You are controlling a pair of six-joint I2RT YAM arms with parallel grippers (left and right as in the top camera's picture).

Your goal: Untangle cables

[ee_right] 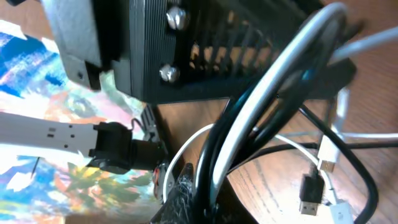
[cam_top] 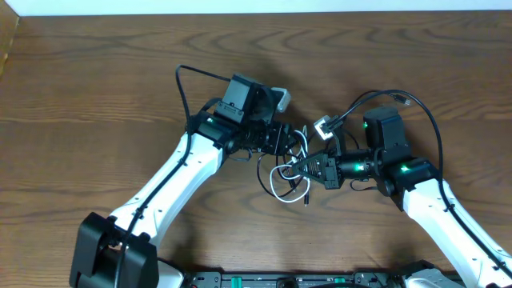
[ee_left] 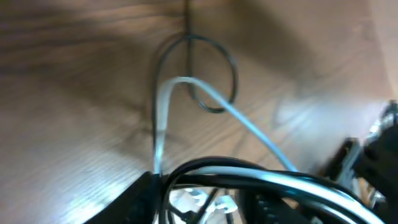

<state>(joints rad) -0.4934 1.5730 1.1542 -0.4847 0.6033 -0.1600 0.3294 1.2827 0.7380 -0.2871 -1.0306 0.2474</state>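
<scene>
The black cord (cam_top: 261, 170) and white cord (cam_top: 274, 187) hang tangled in loose loops above the wooden table (cam_top: 96, 96), just beside the right pincer (cam_top: 308, 166). Both arms reach inward and bend low over the tangle. The left pincer (cam_top: 282, 142) is near the right pincer. The right pincer clamps both cords, which rise in a slack loop from it. The left pincer's grip cannot be told. A black USB plug (ee_right: 309, 194) and a white plug (ee_right: 326, 155) hang beside the right pincer.
</scene>
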